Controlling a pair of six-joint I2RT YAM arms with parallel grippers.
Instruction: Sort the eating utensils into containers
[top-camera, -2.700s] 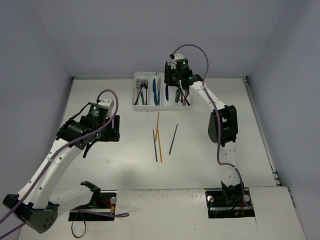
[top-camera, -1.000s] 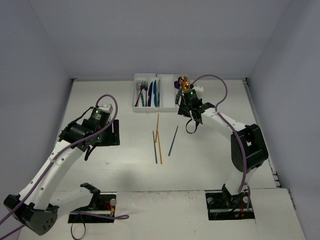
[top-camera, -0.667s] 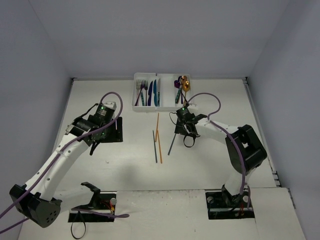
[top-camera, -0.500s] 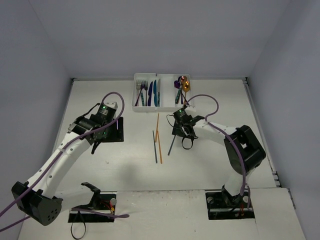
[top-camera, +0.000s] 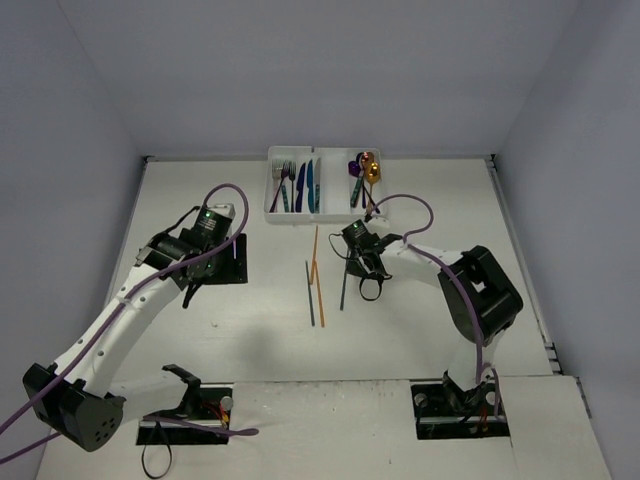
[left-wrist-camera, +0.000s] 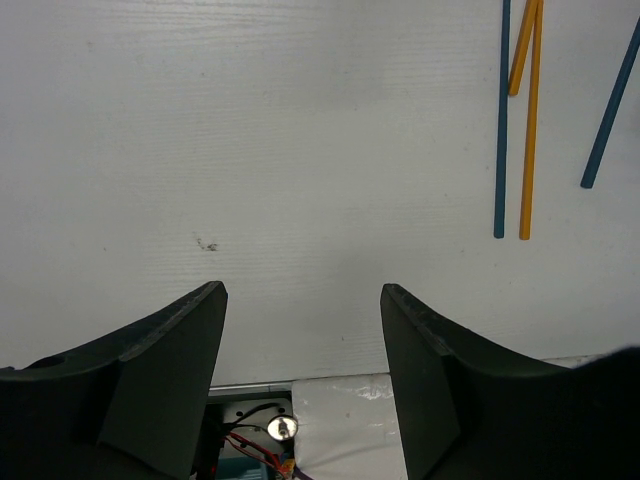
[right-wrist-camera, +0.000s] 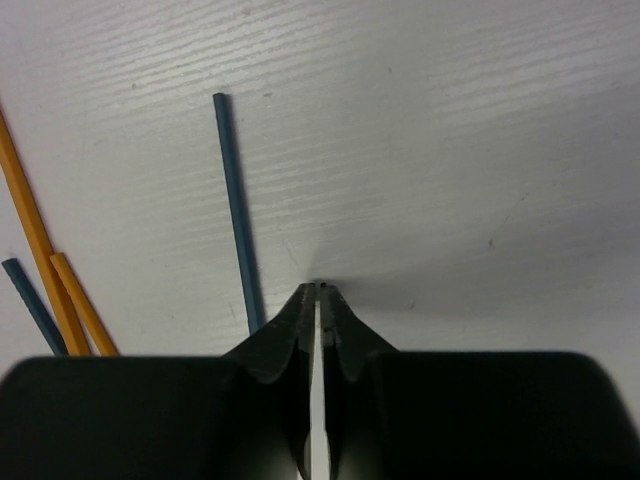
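Chopsticks lie on the table: a right blue one (top-camera: 342, 285), two orange ones (top-camera: 317, 262) and a left blue one (top-camera: 310, 292). My right gripper (top-camera: 350, 262) is shut and empty. Its tips (right-wrist-camera: 318, 288) touch the table just right of the right blue chopstick (right-wrist-camera: 238, 215). The orange chopsticks (right-wrist-camera: 40, 250) lie further left in that view. My left gripper (left-wrist-camera: 303, 290) is open and empty above bare table, left of the chopsticks (left-wrist-camera: 501, 120). The white tray (top-camera: 268, 208) at the back holds forks, knives and spoons.
A black base plate (top-camera: 225, 262) lies under the left arm. The arm bases and loose cables (top-camera: 200, 425) are at the near edge. Walls close in the table on three sides.
My right arm left the tray and came down to the table beside the right blue chopstick, whose far end swung a little left. My left arm shifted slightly rightward.
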